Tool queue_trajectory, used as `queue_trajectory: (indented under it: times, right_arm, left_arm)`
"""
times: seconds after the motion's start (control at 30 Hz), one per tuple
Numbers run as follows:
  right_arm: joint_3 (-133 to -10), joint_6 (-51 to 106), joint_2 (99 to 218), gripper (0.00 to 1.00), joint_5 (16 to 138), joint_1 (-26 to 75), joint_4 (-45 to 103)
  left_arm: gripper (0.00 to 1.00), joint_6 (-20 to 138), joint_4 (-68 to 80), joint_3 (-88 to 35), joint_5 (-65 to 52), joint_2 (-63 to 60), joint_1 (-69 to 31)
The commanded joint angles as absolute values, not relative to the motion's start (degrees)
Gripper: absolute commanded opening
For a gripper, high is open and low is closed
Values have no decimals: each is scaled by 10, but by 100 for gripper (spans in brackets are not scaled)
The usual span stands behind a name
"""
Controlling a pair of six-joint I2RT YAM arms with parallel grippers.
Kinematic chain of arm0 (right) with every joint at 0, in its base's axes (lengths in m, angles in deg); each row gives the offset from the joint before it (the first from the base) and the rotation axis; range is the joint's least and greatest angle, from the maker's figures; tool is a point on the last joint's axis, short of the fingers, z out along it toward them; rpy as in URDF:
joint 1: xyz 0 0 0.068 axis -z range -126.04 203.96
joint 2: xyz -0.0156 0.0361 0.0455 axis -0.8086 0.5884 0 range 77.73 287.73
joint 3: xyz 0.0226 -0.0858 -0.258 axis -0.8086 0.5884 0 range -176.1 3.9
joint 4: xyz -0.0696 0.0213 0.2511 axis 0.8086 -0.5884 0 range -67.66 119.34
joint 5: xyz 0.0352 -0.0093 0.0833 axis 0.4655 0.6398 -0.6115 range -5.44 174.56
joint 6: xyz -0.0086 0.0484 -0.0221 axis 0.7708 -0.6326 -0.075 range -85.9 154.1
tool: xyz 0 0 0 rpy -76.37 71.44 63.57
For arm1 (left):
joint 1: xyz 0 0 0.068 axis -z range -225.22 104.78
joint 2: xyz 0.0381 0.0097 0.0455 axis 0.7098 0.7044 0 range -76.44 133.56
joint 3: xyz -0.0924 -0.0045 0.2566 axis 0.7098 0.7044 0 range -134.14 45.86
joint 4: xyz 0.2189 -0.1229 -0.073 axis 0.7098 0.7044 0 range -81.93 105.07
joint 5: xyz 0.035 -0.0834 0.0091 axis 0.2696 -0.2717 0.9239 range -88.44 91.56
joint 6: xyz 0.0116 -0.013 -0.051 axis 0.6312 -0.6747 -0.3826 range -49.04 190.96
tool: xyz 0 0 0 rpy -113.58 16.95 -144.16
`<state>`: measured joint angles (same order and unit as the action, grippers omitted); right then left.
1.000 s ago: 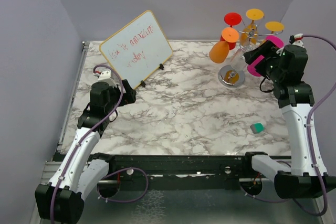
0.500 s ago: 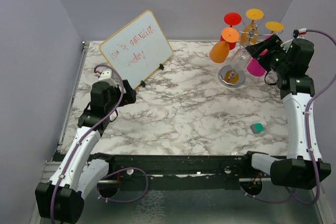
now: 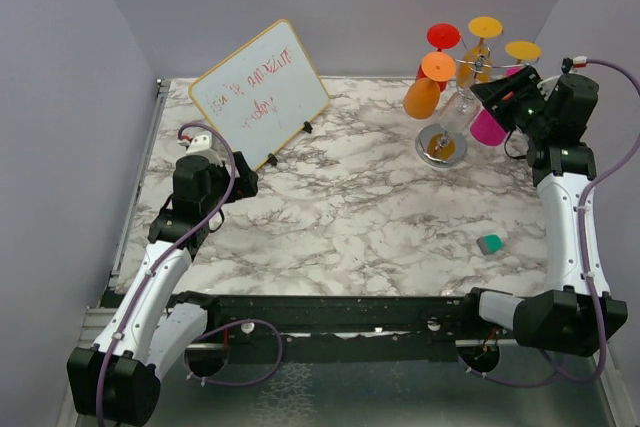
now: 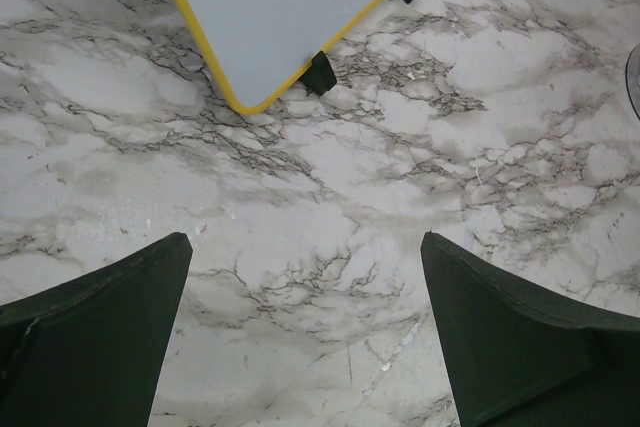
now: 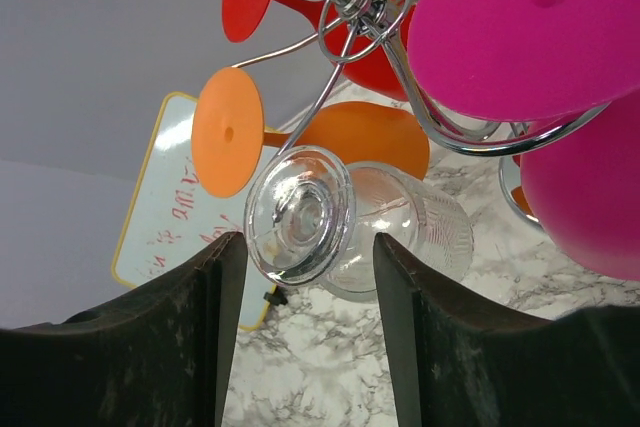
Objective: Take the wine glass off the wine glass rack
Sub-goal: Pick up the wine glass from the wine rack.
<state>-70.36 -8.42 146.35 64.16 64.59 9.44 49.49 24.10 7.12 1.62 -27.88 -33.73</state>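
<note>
**CLOSING ON THE CLEAR GLASS**

Right gripper (image 5: 305,247): over the past second moved level from beside the pink glass (image 3: 487,128) and turned toward the top of the wine glass rack (image 3: 441,146). Now aimed square at the clear wine glass (image 5: 300,215). Narrowing all that while, at present about half open. Foot disc framed between the jaws, with a small gap showing at one finger and the other too close to call. No grip evident. Reads as the grasp just under way, with lift-off still to come.

Wine glass: hangs inverted from a scroll arm near the rack's top, just beside the orange glass (image 5: 370,142), well above the worktop (image 3: 350,207). Foot uppermost and facing the wrist camera, bowl down and away. Long axis along the stem, tilted off plumb, nearly end-on to the jaws.

Left gripper (image 4: 305,247): low over bare marble near the whiteboard (image 4: 280,7), jaws spread wide, empty.
</note>
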Motion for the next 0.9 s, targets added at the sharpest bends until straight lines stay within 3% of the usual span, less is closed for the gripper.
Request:
queue_trajectory:
  times: [0.0, 0.47, 0.87]
  right_arm:
    - [-686, -110, 1470, 58, 616, 654, 130]
    - [-642, -161, 1453, 42, 612, 664, 182]
    - [-635, -173, 1440, 36, 611, 668, 189]
  left_arm:
    - [99, 492, 247, 71, 29, -278, -335]
    - [99, 490, 249, 68, 19, -263, -335]
    - [99, 489, 250, 67, 4, -251, -335]
